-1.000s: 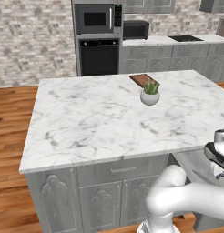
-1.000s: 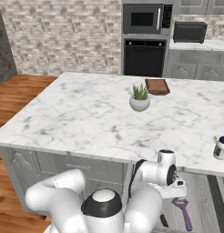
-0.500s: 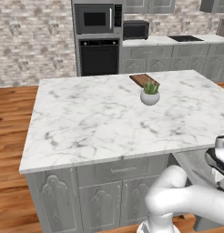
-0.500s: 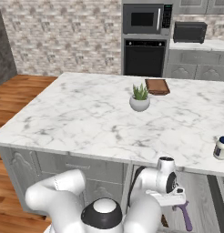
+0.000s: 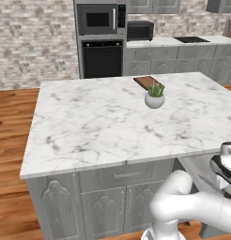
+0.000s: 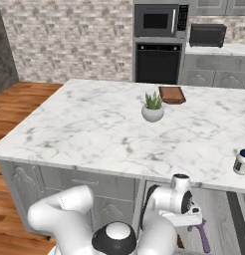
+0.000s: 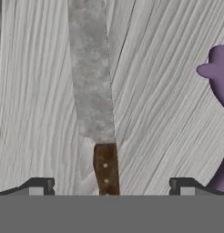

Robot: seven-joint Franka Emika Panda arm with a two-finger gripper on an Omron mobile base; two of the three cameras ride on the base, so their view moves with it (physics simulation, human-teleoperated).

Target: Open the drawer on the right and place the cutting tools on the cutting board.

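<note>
The drawer (image 7: 168, 113) on the island's right stands pulled out, its pale grey floor under my hand. On that floor lies the knife (image 7: 91, 77), grey blade pointing away from me and dark handle between my fingertips. My gripper (image 7: 111, 186) is open and straddles the handle from above, holding nothing. The purple peeler (image 7: 221, 73) lies to the right of the knife; its handle (image 6: 203, 236) also shows in the right base view, beside my hand (image 6: 182, 206). The reddish-brown cutting board (image 6: 172, 94) lies far across the marble top, behind a potted plant (image 6: 153, 107).
A small dark-lidded jar (image 6: 241, 162) stands near the counter's front right edge, above the open drawer (image 6: 219, 204). The counter overhang sits close over my hand (image 5: 225, 168). Carved cabinet doors (image 5: 56, 211) line the island front. An oven and microwave stand against the back wall.
My hand has sunk a little lower into the open drawer, toward the knife. The jaws have stayed open, and nothing on the counter has moved.
</note>
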